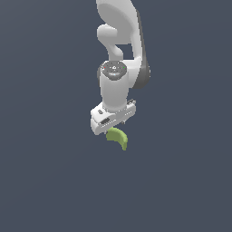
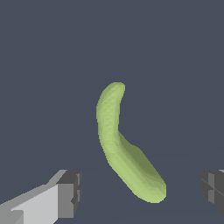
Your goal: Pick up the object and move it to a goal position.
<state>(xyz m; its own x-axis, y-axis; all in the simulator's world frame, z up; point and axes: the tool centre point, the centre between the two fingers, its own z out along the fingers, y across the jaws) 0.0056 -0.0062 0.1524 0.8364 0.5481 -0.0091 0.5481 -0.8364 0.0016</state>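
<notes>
The object (image 1: pixel 118 137) is a small yellow-green banana-like wedge lying on the dark grey floor. In the exterior view it pokes out just below the white gripper (image 1: pixel 112 128), whose fingers are hidden behind the hand. In the wrist view the object (image 2: pixel 124 146) lies curved between the two grey fingertips (image 2: pixel 69 194), which stand wide apart on either side of its thicker end without touching it. The gripper (image 2: pixel 142 192) is open and empty, directly above the object.
The white Panda arm (image 1: pixel 118 50) rises above the gripper toward the exterior view's top. The plain dark grey floor (image 1: pixel 45 172) fills all else in view; no other objects or goal marker show.
</notes>
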